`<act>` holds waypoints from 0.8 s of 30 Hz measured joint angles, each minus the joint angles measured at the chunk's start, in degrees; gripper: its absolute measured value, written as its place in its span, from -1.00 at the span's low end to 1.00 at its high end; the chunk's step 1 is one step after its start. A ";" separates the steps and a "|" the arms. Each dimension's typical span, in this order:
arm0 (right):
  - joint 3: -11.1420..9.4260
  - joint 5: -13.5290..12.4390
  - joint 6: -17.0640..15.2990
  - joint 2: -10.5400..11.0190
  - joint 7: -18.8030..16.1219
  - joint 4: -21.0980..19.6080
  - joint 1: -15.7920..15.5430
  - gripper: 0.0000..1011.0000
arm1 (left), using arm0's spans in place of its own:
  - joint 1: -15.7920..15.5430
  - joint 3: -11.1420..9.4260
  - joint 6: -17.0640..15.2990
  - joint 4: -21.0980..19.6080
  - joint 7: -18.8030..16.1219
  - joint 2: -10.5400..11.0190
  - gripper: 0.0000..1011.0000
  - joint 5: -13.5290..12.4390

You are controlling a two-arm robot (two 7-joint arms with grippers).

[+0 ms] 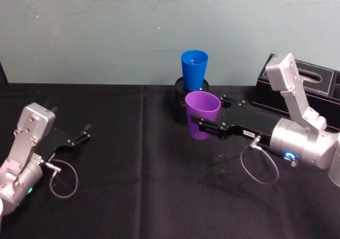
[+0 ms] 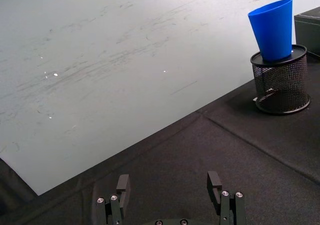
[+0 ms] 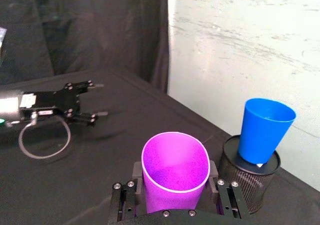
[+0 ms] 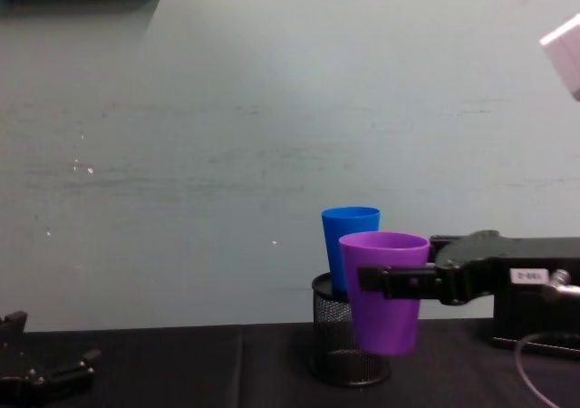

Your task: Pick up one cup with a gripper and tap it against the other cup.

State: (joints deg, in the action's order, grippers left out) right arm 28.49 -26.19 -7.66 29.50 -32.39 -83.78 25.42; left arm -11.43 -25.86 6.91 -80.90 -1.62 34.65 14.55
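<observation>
The right gripper [image 1: 201, 124] [image 3: 175, 185] [image 4: 376, 279] pinches the purple cup [image 1: 202, 111] [image 3: 175, 177] [image 4: 385, 308] between its two fingers. One finger presses on each side of the cup wall, in the upper half, and the open mouth looks up. In the right wrist view the cup sits in the middle between the jaws, with no gap on either side. The cup hangs upright above the black tablecloth [image 1: 133, 170], just in front of the black mesh pen holder [image 1: 180, 105] [image 2: 280, 85] [image 3: 250, 180] [image 4: 328, 335]. The blue cup [image 1: 194, 69] [image 2: 272, 30] [image 3: 262, 130] [image 4: 349, 236] stands upright on top of this holder. The purple cup is near the blue cup, but a gap shows between them, and its rim is lower than the blue rim. The left gripper [image 1: 85, 131] [image 2: 168, 185] [image 3: 97, 99] is low at the left side of the table, well apart from both cups. Its fingers are spread, with nothing between them
</observation>
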 joint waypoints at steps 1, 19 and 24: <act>0.13 0.11 -0.09 -0.41 0.20 0.47 0.43 0.45 | 0.00 0.00 0.00 0.00 0.00 0.00 1.00 0.00; 1.20 2.85 1.49 -8.02 1.80 13.30 9.37 0.45 | 0.00 0.00 0.00 0.00 0.00 0.00 1.00 0.00; 1.06 3.59 2.43 -9.86 2.27 16.38 10.84 0.45 | 0.00 0.00 0.00 0.00 0.00 0.00 1.00 0.00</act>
State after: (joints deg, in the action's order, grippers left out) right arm 29.55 -22.61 -5.24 19.64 -30.13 -67.40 36.27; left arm -11.43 -25.86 6.91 -80.90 -1.62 34.64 14.55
